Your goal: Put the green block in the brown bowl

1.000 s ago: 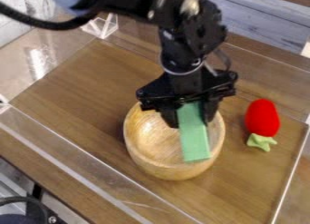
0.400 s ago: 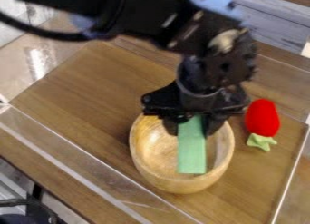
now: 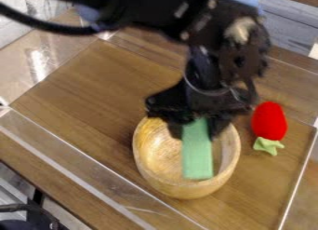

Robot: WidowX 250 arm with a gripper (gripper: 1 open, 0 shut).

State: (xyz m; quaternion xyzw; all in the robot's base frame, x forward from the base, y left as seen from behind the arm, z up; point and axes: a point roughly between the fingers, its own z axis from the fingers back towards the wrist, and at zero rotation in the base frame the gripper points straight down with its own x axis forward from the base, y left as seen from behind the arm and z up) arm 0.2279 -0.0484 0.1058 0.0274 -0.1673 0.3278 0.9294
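The green block [image 3: 199,153] hangs tilted over the inside of the brown bowl [image 3: 152,157], its lower end close to the bowl's near rim. My gripper [image 3: 196,120] is shut on the block's upper end, pointing steeply down above the bowl's far rim. The black arm and wrist above it are blurred. Whether the block's lower end touches the bowl I cannot tell.
A red strawberry-like toy [image 3: 270,120] with small green leaves [image 3: 263,145] lies on the wooden tabletop [image 3: 87,94] right of the bowl. Clear plastic walls [image 3: 74,178] ring the table at the front and left edges.
The arm and wrist have shifted slightly down and to the right in the picture. The bowl and block sit slightly lower and right than a second ago; the grip on the block is unchanged.
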